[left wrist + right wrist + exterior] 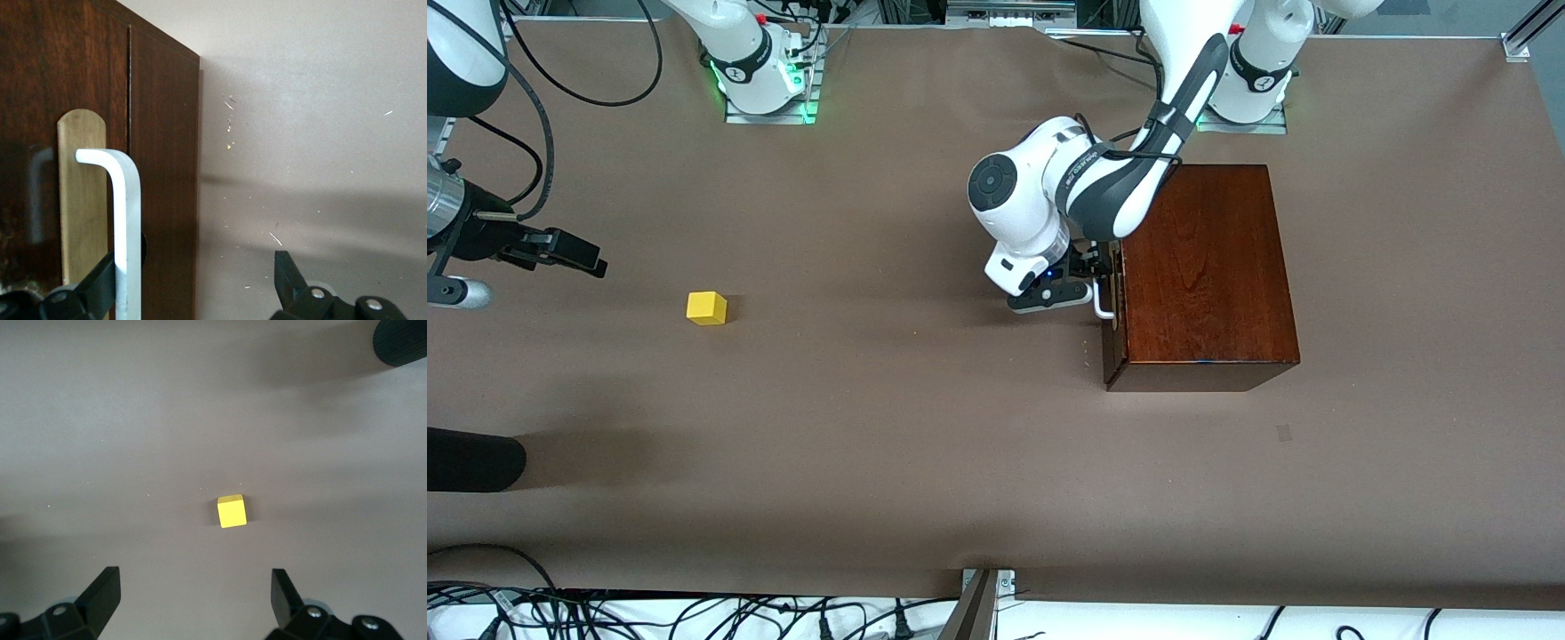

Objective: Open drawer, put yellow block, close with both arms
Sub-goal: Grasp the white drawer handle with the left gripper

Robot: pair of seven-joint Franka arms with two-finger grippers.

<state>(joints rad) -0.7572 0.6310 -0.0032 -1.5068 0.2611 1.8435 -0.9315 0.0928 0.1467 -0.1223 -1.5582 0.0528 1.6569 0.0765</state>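
Note:
The dark mahogany box (1205,271) stands toward the left arm's end of the table. The drawer (40,100) is shut, its dark front flush with the box. My left gripper (1089,286) is in front of the drawer, open, its jaws straddling the white loop handle (127,220), which lies close against one finger (100,280). The handle also shows in the front view (1104,300). The yellow block (706,308) lies on the table toward the right arm's end. My right gripper (591,260) hovers open and empty beside it. In the right wrist view the block (231,511) lies ahead of the open gripper (193,593).
A dark rounded object (471,458) lies at the table's edge at the right arm's end, nearer the front camera than the block; it also shows in the right wrist view (403,340). Brown tabletop (889,400) stretches between block and box.

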